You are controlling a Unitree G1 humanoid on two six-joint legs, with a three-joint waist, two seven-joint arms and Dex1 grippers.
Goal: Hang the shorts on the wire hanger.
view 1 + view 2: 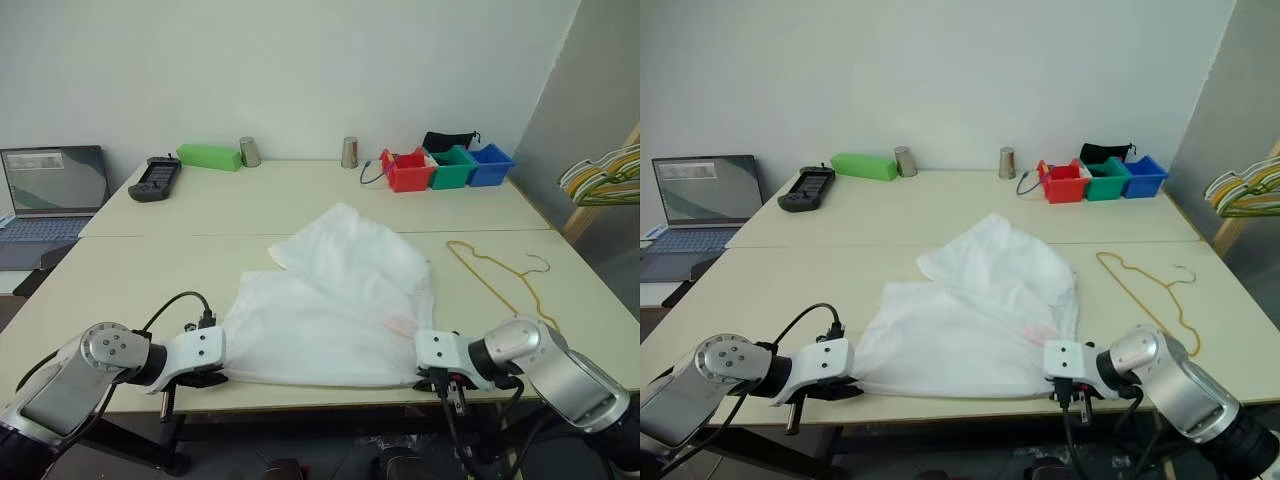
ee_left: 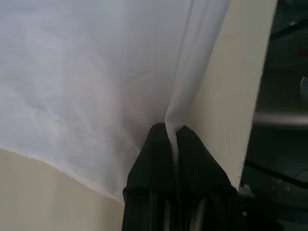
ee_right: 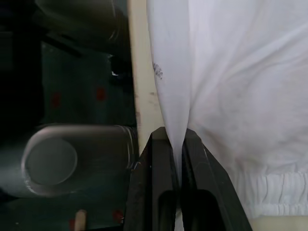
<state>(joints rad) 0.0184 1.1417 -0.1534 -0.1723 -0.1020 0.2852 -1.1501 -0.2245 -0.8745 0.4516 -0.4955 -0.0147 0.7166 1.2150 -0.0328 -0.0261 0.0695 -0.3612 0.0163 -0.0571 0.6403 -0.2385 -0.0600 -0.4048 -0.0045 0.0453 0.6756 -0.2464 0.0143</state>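
The white shorts (image 1: 330, 300) lie spread on the cream table (image 1: 150, 270), reaching its near edge, with a faint pink-red mark (image 1: 400, 323) near their right side. My left gripper (image 1: 210, 378) is shut on their near left corner, and the wrist view shows the fabric (image 2: 96, 86) pinched between its black fingers (image 2: 154, 163). At the near right corner my right gripper (image 1: 432, 380) is shut on the cloth (image 3: 226, 96), with the gathered waistband (image 3: 274, 192) beside its fingers (image 3: 159, 173). The yellow-orange wire hanger (image 1: 495, 280) lies flat on the table to the right of the shorts.
Red, green and blue bins (image 1: 450, 168) stand at the back right, with two metal cups (image 1: 349, 152), a green box (image 1: 210, 157) and a black controller (image 1: 155, 178) along the back. A laptop (image 1: 50, 195) is at the left. A bunch of pale hangers (image 1: 605, 175) hangs at the right.
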